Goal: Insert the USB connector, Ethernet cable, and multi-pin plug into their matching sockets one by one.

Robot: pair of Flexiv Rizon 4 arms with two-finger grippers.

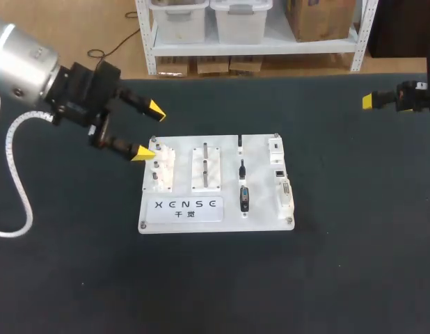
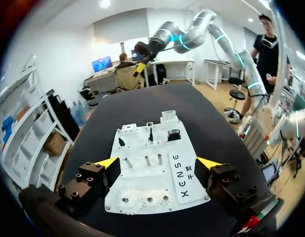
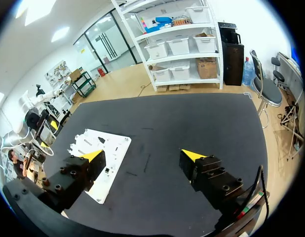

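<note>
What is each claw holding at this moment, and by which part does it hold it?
Nothing is held. The left claw is open at the edge of the white rectangular plastic board; the right claw is open over the black table.

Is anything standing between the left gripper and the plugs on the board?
Nothing visible blocks a path above the board. The left gripper hangs open by its left edge; two white peg blocks sit on the board between it and the plugs, probably low enough to pass over.

Matt black table cover (image 1: 340, 264), glossy white plastic board (image 1: 180, 212), metal pegs (image 2: 147, 160)
</note>
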